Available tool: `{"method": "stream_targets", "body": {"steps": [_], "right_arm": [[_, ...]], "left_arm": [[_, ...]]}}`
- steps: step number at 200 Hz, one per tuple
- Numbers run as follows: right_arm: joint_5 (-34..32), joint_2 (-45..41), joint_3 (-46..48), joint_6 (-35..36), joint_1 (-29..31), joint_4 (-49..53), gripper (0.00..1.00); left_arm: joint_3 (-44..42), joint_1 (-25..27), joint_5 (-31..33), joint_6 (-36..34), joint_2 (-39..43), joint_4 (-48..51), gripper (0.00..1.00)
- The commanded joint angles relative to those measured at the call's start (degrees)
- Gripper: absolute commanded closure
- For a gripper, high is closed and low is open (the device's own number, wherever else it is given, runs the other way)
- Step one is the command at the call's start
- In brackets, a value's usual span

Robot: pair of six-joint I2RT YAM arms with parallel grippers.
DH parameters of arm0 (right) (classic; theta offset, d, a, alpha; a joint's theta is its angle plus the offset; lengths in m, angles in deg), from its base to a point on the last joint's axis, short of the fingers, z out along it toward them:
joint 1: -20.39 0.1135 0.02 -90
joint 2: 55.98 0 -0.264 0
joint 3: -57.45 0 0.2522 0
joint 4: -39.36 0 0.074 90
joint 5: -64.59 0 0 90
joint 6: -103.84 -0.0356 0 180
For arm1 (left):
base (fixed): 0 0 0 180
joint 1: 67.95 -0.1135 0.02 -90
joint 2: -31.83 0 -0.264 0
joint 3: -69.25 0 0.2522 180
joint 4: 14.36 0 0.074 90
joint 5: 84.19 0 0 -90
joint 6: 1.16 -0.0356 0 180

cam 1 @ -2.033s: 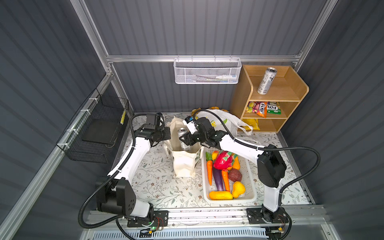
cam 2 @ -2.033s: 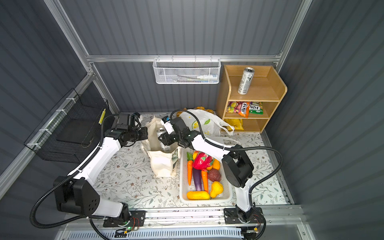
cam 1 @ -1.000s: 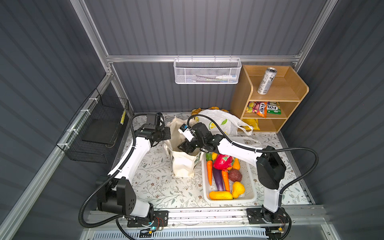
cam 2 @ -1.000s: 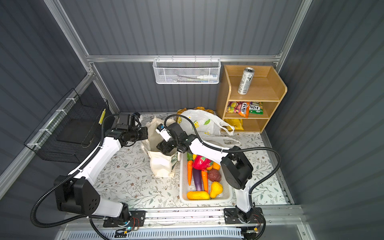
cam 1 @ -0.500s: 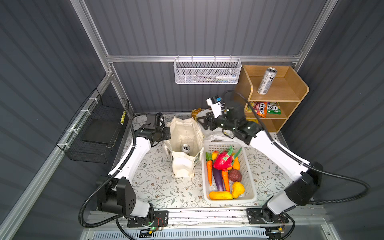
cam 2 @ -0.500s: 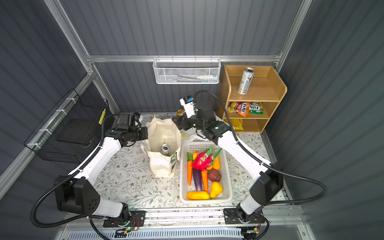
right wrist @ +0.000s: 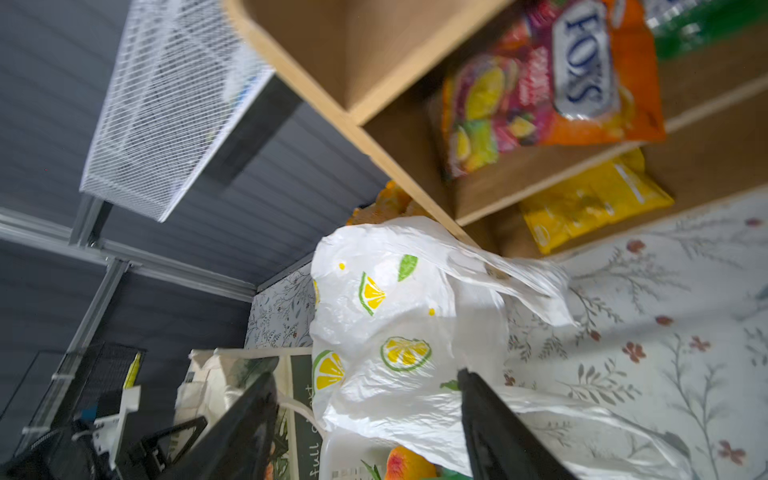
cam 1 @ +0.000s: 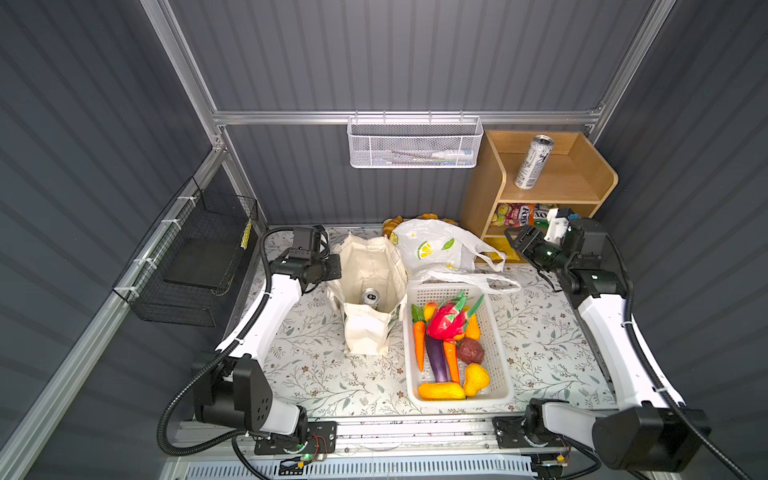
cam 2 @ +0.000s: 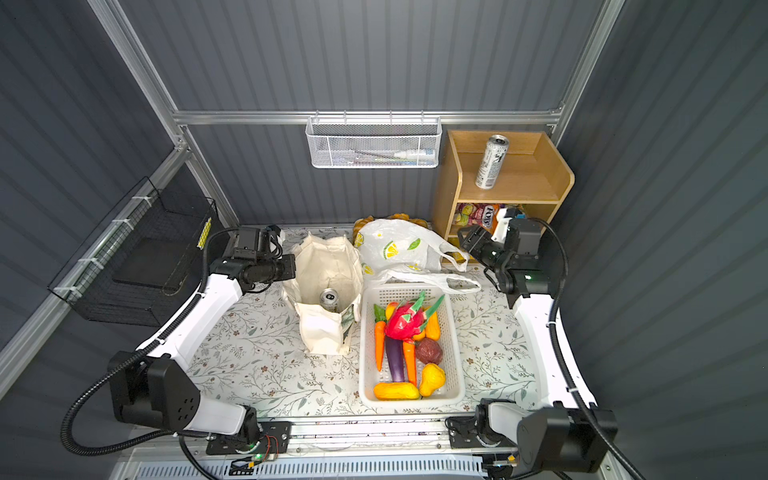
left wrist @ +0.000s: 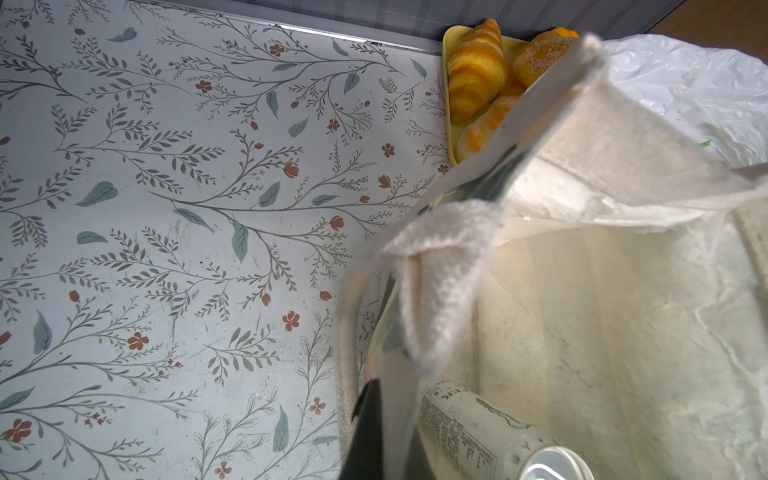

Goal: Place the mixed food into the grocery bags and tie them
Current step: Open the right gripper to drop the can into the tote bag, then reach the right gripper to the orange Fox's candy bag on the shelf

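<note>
The cream canvas tote (cam 1: 370, 266) stands open at mid-table, and a silver drink can (cam 1: 370, 296) lies inside it. My left gripper (cam 1: 334, 266) is shut on the tote's left rim (left wrist: 436, 266), with the can (left wrist: 490, 436) just beyond the fabric. Right of the tote slumps the lemon-printed plastic bag (cam 1: 432, 249). A second can (cam 1: 534, 162) stands on top of the wooden shelf, with candy packets (cam 1: 521, 214) on the level below. My right gripper (cam 1: 517, 241) hangs open and empty in front of the shelf, facing the packets (right wrist: 552, 83) and the plastic bag (right wrist: 399, 324). The purple eggplant (cam 1: 436, 359) lies in the basket.
A white perforated basket (cam 1: 498, 357) with a dragon fruit, carrots and other toy produce sits right of the tote. A tray of bread rolls (left wrist: 478, 70) is at the back wall. A white wire basket (cam 1: 415, 145) hangs on the back wall, a black one (cam 1: 187, 266) on the left.
My right gripper came out of the tote without the can, which now lies inside. It then swung right to the shelf. The left arm has not moved.
</note>
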Motion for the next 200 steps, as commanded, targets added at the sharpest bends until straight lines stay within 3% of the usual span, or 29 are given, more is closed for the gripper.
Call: {"method": "stream_targets", "body": {"steps": [1,61,200], "right_arm": [[7.0,3.3,2.8,-8.9,-3.7,-6.5,0.32],[6.5,14.7,0.6,-15.7,-8.6,-17.9,0.37],[3.3,31.9,-7.7,-25.6,-8.7,-31.4,0.42]], "left_arm": [[-0.9,-0.1,-1.5,-0.8,0.6,1.9,1.00],[-0.9,-0.1,-1.8,-0.7,0.2,1.4,1.00],[-1.1,-0.1,-1.9,-0.8,-1.0,1.5,1.00]]}}
